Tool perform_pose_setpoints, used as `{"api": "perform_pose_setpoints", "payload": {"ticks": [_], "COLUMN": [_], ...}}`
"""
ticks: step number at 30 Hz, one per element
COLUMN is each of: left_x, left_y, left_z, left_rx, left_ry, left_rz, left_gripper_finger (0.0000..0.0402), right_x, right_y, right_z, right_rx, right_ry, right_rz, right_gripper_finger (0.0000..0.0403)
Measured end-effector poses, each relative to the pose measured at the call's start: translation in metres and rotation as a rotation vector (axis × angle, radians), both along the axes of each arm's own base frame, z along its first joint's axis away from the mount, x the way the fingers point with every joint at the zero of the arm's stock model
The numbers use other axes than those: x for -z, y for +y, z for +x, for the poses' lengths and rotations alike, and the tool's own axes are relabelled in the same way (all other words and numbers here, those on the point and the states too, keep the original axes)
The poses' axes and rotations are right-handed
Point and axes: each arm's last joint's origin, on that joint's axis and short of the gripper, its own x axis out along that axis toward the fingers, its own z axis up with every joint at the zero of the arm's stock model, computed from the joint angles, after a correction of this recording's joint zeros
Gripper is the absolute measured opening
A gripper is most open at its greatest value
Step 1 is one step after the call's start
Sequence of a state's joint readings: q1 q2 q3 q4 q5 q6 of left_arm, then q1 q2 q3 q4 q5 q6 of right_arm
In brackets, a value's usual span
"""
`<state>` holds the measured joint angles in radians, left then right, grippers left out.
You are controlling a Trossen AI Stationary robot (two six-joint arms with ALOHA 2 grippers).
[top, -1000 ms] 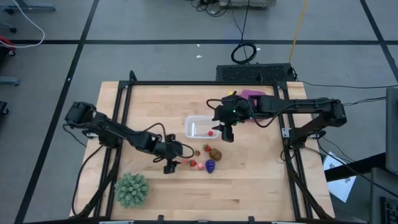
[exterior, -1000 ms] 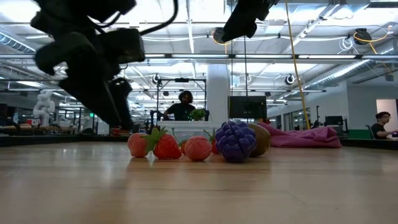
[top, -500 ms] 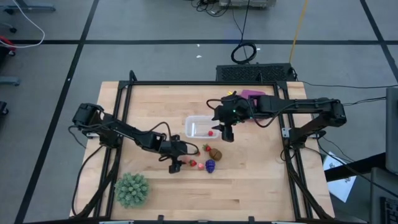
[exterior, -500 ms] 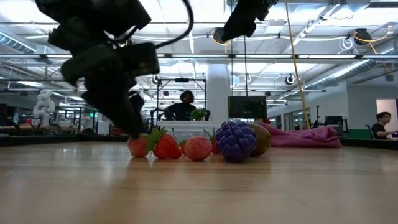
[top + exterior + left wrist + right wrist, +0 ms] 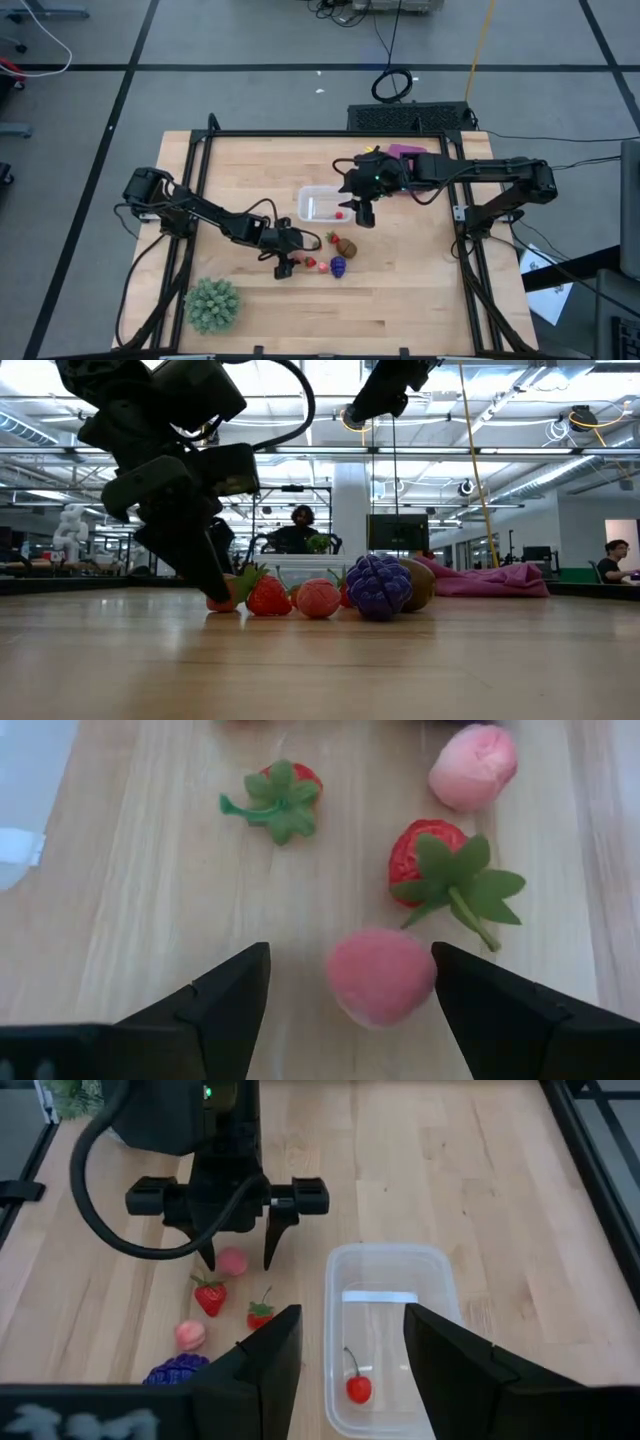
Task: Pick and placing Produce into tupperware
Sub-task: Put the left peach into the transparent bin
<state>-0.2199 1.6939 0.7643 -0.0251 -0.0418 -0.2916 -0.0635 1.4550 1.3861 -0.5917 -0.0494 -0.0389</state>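
Produce: pink fruit (image 5: 382, 976) sat off-centre between spread left gripper (image 5: 350, 982); closing could squirt it toward 3 o'clock. Right gripper (image 5: 350, 1342) spread, idle.

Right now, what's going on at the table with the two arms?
The left gripper is open and lowered around a pink fruit on the table, not yet closed on it. Strawberries and a purple cluster lie nearby. The right gripper hangs open over the tupperware, which already holds a cherry.
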Motion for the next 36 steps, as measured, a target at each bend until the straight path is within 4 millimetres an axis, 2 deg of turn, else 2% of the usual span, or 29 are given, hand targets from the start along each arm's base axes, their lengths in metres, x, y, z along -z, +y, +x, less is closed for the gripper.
{"api": "perform_pose_setpoints", "payload": {"ticks": [6,16,19,31,36], "left_x": [0.0002,0.0004,0.0004,-0.0011,-0.0089], "left_y": [0.0002,-0.0003,-0.0003,0.0001,0.0013], "left_z": [-0.0002,-0.0006,-0.0006,-0.0013,-0.0071], "left_rx": [-0.006,0.000,0.001,-0.015,-0.031], "left_ry": [0.003,0.009,0.009,0.008,0.027], "left_rz": [0.000,-0.012,-0.012,-0.007,0.002], "left_gripper_finger": [0.0261,0.0136,0.0114,0.0120,0.0121], "right_x": [-0.0023,-0.0025,-0.0026,-0.0048,-0.0057], "right_y": [-0.0001,-0.0001,-0.0001,-0.0021,-0.0062], "right_z": [0.0020,0.0022,0.0023,0.0039,0.0027], "right_rx": [-0.002,-0.002,-0.002,0.004,0.078], "right_ry": [-0.031,-0.034,-0.035,-0.065,-0.060], "right_rz": [-0.004,-0.005,-0.005,-0.013,-0.103], "right_gripper_finger": [0.0169,0.0169,0.0169,0.0169,0.0169]}}
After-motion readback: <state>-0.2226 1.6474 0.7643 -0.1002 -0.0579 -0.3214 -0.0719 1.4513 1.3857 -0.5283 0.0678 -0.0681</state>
